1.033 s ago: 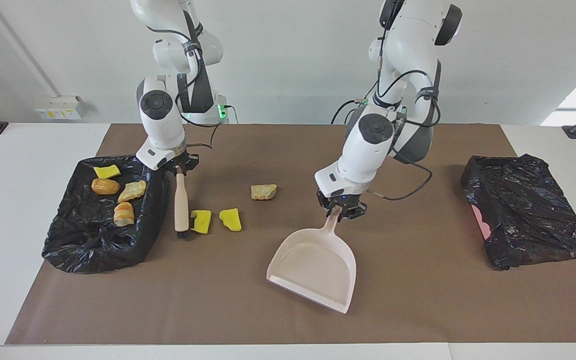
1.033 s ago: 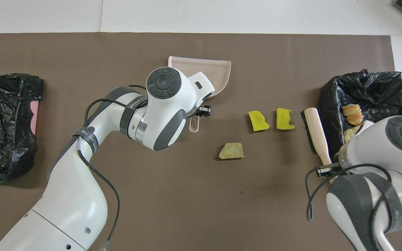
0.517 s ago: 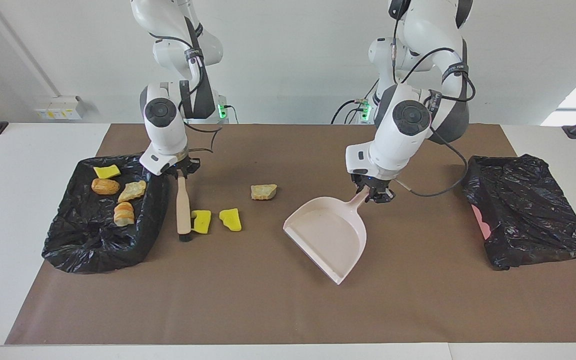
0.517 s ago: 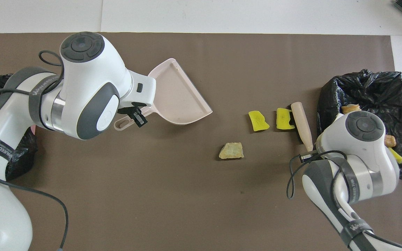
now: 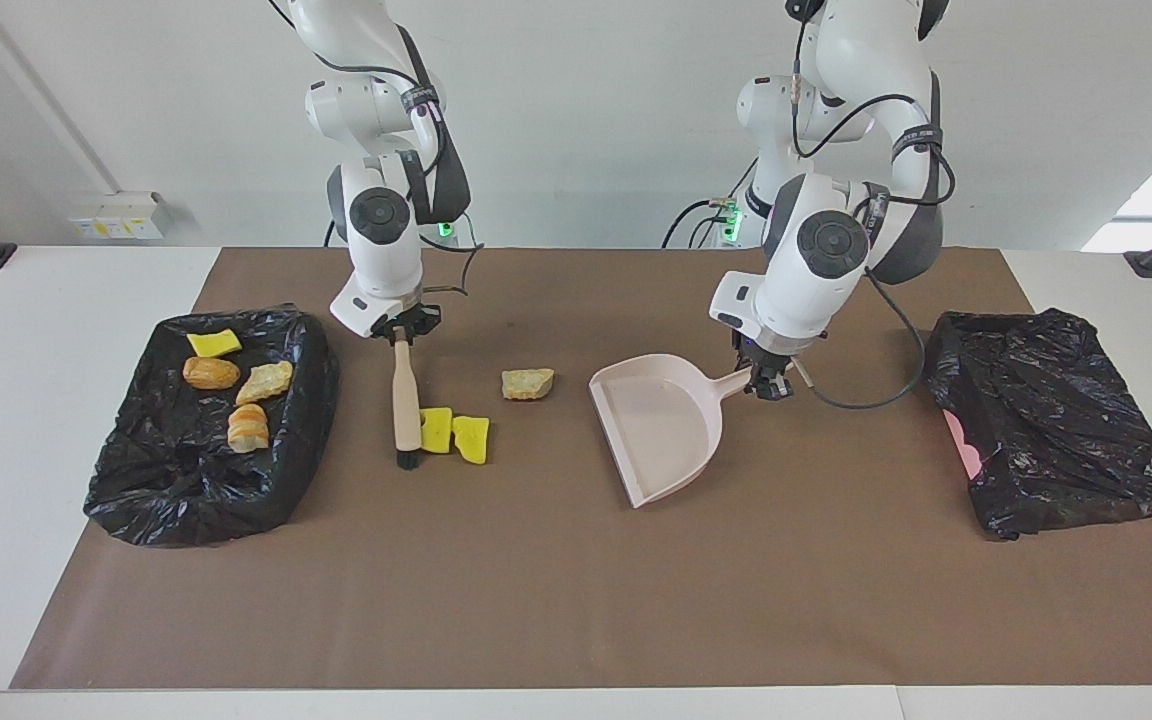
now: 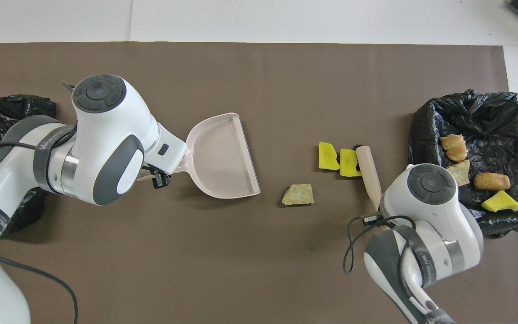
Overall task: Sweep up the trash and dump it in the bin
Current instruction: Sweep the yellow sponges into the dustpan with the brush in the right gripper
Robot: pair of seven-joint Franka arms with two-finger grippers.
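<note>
A: Right tool (image 5: pixel 402 335) status? Left tool (image 5: pixel 765 381)?
B: Right: clamped on brush (image 5: pixel 405 408) handle, bristles touching yellow scraps (image 5: pixel 454 435). Left: pinching dustpan (image 5: pixel 658 425) handle.
A: Surroundings?
B: Tan scrap (image 5: pixel 527 383) between brush and dustpan. Four scraps (image 5: pixel 232 383) in black-lined bin (image 5: pixel 136 480). Second black bag (image 5: pixel 1056 420) at left arm's end. No legible tabletop labels.

a lab: robot arms (image 5: pixel 376 215) at a papered table (image 5: pixel 576 600)

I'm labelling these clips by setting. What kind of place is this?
Probably a robotics lab test bench, not a home: two white robot arms mounted at a white table covered by a brown paper mat, with staged scraps and black bag-lined bins against a bare white wall.
</note>
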